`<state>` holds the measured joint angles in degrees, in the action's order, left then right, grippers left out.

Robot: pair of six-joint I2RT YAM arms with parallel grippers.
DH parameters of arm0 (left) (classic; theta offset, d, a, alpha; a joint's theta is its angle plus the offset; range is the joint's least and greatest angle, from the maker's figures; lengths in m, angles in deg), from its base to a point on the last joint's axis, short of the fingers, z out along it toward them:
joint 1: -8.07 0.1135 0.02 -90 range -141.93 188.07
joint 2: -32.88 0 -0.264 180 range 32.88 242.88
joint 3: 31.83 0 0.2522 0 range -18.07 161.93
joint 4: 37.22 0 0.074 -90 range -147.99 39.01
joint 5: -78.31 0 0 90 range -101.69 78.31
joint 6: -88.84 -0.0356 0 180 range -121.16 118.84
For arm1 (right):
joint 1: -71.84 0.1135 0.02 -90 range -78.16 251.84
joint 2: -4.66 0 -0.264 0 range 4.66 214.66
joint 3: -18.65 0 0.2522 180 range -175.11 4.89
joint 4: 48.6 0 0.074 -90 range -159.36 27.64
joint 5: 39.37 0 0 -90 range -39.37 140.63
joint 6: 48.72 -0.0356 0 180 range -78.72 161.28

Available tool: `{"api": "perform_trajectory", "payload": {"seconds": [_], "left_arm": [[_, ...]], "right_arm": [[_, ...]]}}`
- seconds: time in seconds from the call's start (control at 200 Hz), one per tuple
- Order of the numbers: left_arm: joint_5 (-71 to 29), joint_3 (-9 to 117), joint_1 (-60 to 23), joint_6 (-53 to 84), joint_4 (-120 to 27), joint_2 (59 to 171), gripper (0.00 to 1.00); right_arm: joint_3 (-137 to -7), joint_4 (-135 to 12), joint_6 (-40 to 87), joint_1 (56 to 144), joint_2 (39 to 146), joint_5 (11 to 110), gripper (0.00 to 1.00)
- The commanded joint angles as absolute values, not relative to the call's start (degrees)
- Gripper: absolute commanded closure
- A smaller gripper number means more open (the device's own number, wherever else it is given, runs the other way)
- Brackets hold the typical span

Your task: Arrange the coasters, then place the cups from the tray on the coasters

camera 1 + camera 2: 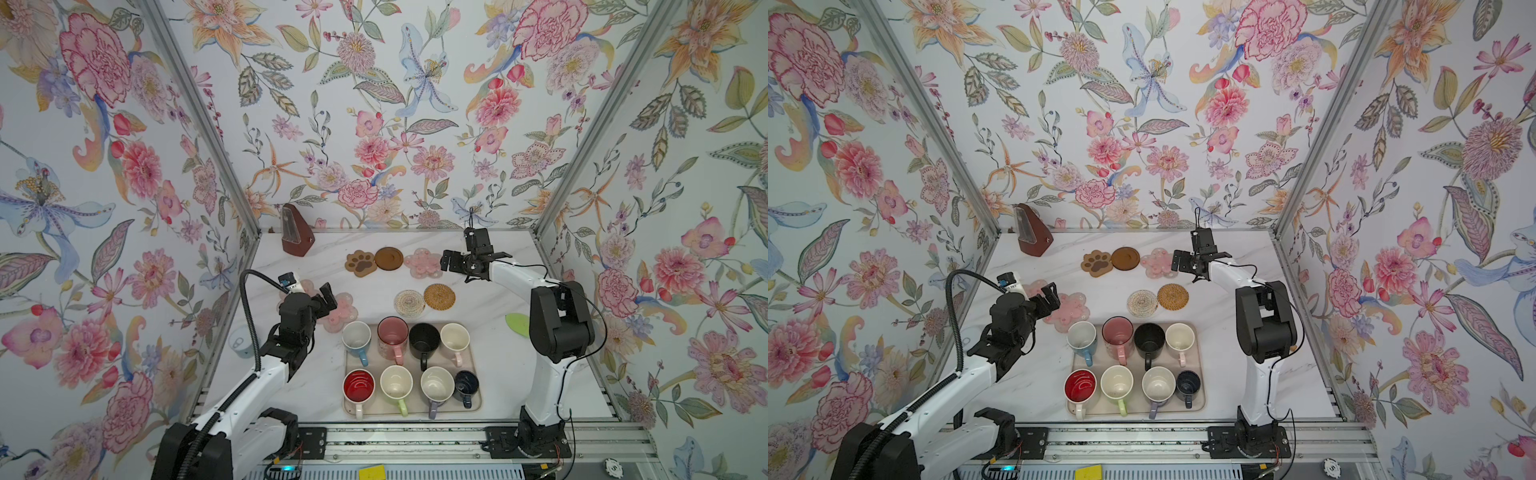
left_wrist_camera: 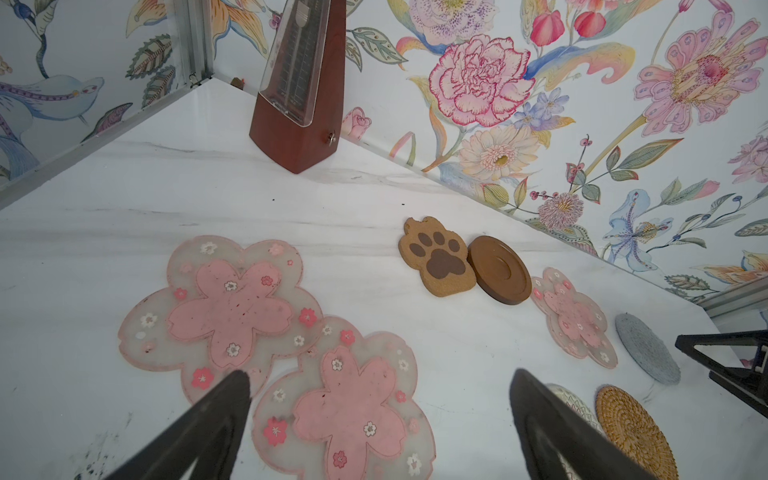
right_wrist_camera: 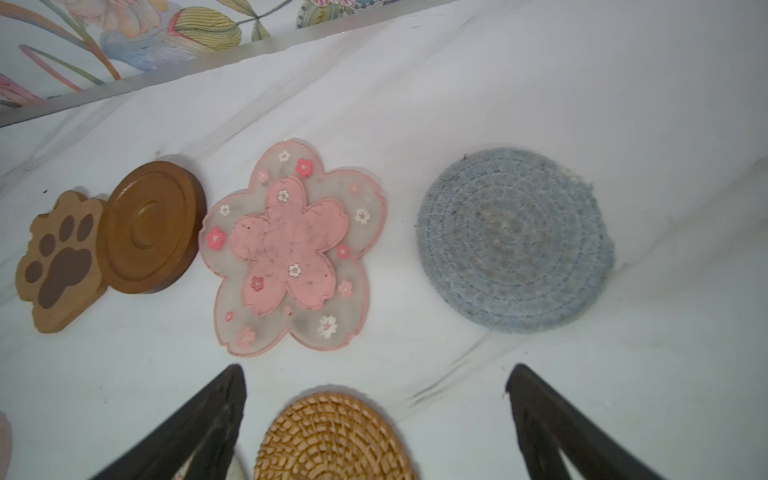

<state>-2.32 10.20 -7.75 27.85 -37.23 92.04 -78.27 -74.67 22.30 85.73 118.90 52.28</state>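
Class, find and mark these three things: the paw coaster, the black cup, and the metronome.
paw coaster (image 1: pixel 360 263): in a top view, on its dark central pad.
black cup (image 1: pixel 424 338): in a top view, on its dark inside.
metronome (image 2: pixel 289 145): left wrist view, on its wooden base.

The left gripper (image 2: pixel 380 376) hangs wide open over a pink flower coaster (image 2: pixel 232 307) and a second flower coaster (image 2: pixel 349 411) – their edges overlap. Farther off, a paw coaster (image 2: pixel 438 257) touches a brown disc (image 2: pixel 500 270) – a metronome (image 2: pixel 295 104) stands near the far corner.
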Motion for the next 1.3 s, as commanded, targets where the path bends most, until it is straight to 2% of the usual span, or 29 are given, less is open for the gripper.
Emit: {"api": "perform_trajectory", "payload": {"seconds": [0.0,0.29,0.891,1.111,1.296], "left_arm": [[-2.55,12.34,-7.14,28.06,-37.23,92.67,0.01],[-3.26,12.52,-7.16,28.68,-37.7,92.11,0.01],[-1.99,12.79,-7.11,28.44,-41.22,89.34,0.01],[-1.58,11.82,-7.03,28.8,-41.85,87.69,0.01],[-0.55,11.27,-7.05,27.98,-42.02,86.67,0.01]], "right_arm": [[-80.72,-76.92,24.09,84.2,122.35,52.25,0.01],[-89.04,-79.57,25.63,84.44,130.67,52.24,0.01],[-96.42,-80.75,24.79,86.7,137.68,55.07,0.01],[-98.07,-80.99,23.44,87.1,137.41,57.05,0.01],[-94.31,-80.99,23.95,87.09,129.45,55.21,0.01]]}}
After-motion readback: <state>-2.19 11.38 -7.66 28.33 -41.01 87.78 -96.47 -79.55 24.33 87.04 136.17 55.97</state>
